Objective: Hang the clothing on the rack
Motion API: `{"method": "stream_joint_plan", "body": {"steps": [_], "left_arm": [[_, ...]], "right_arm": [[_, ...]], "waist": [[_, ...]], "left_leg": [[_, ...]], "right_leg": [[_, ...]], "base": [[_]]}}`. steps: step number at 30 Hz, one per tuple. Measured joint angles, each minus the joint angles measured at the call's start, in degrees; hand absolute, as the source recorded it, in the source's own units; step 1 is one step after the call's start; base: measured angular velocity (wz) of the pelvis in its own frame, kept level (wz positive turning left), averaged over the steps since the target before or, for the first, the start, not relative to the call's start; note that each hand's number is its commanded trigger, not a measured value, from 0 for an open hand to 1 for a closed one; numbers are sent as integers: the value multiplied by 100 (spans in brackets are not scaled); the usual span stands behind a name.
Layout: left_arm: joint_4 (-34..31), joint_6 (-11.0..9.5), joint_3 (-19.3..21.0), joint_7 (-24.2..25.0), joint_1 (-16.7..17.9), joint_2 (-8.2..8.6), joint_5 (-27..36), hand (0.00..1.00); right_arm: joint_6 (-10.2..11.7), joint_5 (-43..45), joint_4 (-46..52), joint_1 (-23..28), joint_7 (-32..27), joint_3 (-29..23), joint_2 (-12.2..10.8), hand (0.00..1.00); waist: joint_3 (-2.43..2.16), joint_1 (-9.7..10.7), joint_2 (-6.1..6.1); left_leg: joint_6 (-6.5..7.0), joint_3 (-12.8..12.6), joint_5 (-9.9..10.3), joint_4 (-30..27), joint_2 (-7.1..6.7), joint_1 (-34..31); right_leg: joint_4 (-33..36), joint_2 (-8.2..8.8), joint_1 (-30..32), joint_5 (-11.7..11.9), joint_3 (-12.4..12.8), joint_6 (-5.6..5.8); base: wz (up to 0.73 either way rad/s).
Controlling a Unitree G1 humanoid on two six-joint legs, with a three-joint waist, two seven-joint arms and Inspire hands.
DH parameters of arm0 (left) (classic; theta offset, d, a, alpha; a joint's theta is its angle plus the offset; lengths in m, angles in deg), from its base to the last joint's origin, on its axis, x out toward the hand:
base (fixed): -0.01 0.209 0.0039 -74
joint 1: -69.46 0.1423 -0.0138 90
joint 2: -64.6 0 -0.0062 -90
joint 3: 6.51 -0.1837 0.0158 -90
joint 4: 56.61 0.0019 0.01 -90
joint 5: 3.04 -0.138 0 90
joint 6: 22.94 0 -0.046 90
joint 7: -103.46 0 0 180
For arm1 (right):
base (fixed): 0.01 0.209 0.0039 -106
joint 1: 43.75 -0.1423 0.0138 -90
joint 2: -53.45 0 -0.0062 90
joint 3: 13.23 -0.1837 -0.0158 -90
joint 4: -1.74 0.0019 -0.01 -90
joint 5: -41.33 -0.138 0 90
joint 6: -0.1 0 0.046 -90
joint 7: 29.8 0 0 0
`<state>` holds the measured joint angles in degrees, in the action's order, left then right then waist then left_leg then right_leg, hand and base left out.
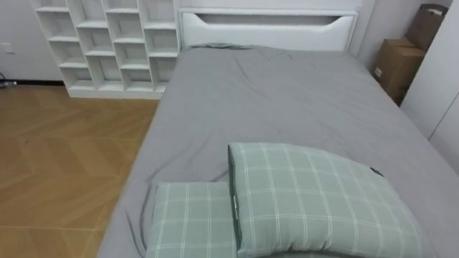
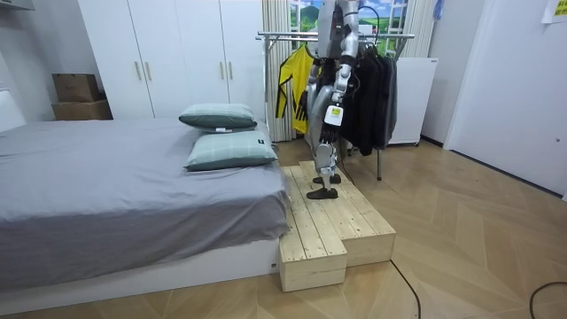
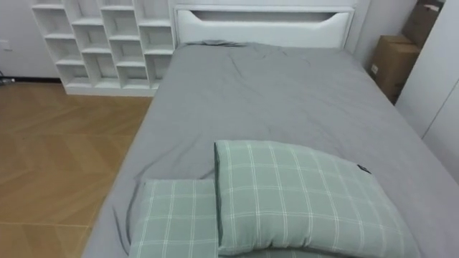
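Room view: yellow garment on rack, just beside hand.

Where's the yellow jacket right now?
In the room view, the yellow jacket hangs on the clothes rack at its end toward the room view's left, just behind the robot, with the dark clothes further along the same rail.

You look down on grey bed: larger green checked pillow touching smaller pillow at near end; white headboard far; shelf unit and wooden floor left; cardboard box right.
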<state>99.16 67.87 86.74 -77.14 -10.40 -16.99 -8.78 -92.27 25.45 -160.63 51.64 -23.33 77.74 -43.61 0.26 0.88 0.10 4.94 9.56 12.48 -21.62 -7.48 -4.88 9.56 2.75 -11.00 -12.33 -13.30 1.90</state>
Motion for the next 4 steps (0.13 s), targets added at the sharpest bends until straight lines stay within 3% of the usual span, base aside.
{"method": "stream_joint_plan", "body": {"steps": [4], "left_arm": [[-2,1,-2,0,43,36,-2,0]], "right_arm": [[-8,6,107,26,1,6,0,0]], "waist": [[20,-6,41]], "left_leg": [[1,2,0,-1,-4,-19]], "right_leg": [[-2,1,10,0,33,0]], "base": [[0]]}}
